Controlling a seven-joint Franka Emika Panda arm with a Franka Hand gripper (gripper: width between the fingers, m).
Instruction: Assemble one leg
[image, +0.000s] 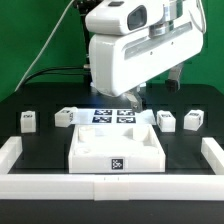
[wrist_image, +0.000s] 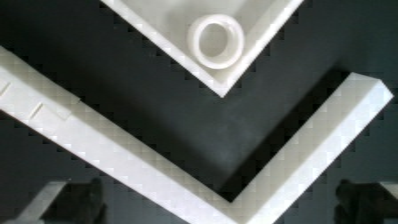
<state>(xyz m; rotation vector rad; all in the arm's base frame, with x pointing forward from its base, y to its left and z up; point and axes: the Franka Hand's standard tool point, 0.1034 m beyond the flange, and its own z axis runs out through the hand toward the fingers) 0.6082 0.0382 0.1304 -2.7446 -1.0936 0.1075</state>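
Several legs stand apart on the black table in the exterior view: small white blocks with tags, two at the left (image: 28, 121) (image: 66, 117) and two at the right (image: 167, 120) (image: 193, 120). The large white tray-like piece (image: 82, 152) lies in the middle. My gripper (image: 134, 100) hangs high in front of it, both fingers showing below the arm's white body. In the wrist view my gripper (wrist_image: 214, 205) is open and empty, with its dark fingers (wrist_image: 63, 200) far apart. One tray corner with a round socket (wrist_image: 217, 40) shows there. No leg shows in the wrist view.
The marker board (image: 110, 117) lies behind the tray. A low white wall runs along the left (image: 15, 150), the front (image: 110, 186) and the right (image: 213, 152) of the table. In the wrist view two white bars (wrist_image: 107, 130) meet in a corner below the gripper.
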